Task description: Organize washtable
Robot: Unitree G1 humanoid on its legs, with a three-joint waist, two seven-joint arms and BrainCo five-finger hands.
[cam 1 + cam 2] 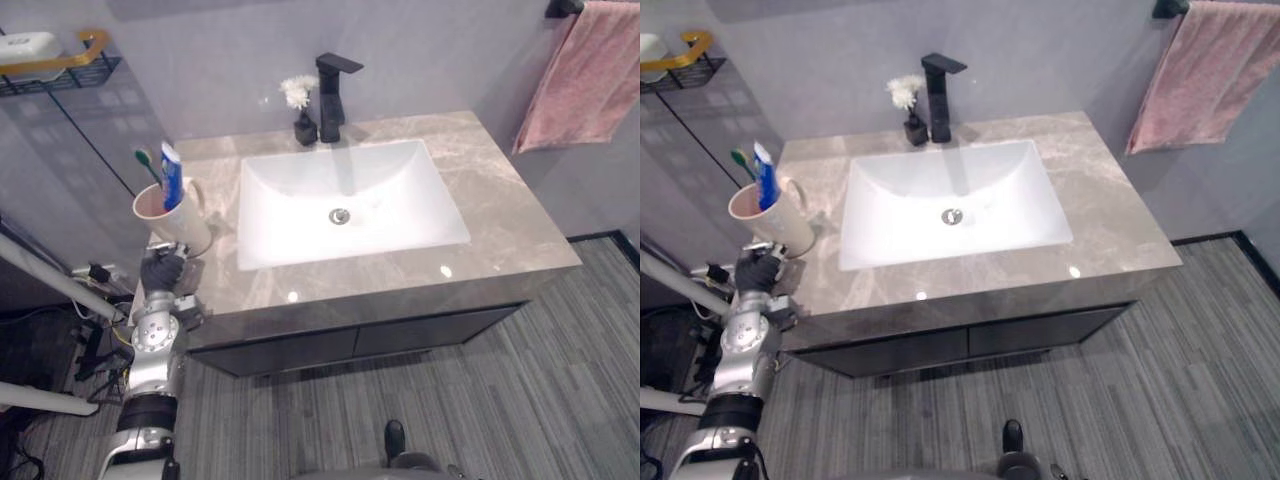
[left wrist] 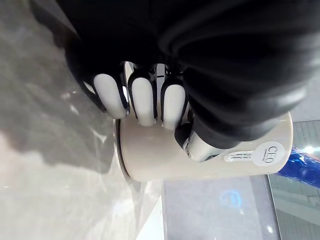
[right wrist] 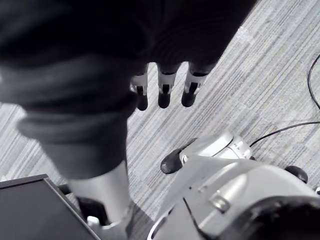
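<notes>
A cream cup (image 1: 178, 218) holding a green toothbrush (image 1: 146, 161) and a blue toothpaste tube (image 1: 171, 176) is at the left edge of the marble countertop (image 1: 500, 215), tilted slightly. My left hand (image 1: 162, 270) is just below it. In the left wrist view its fingers (image 2: 141, 100) and thumb curl round the cup (image 2: 160, 162), whose base sits close to the marble; I cannot tell whether it touches. The tube's blue end (image 2: 301, 171) sticks out of the cup's mouth. My right hand (image 3: 163, 92) hangs over the striped floor with straight fingers, holding nothing.
A white sink basin (image 1: 300, 215) fills the counter's middle. Behind it stand a black faucet (image 1: 331, 95) and a small black vase with a white flower (image 1: 303, 118). A pink towel (image 1: 590, 75) hangs at upper right. A wall shelf (image 1: 60, 65) is at upper left.
</notes>
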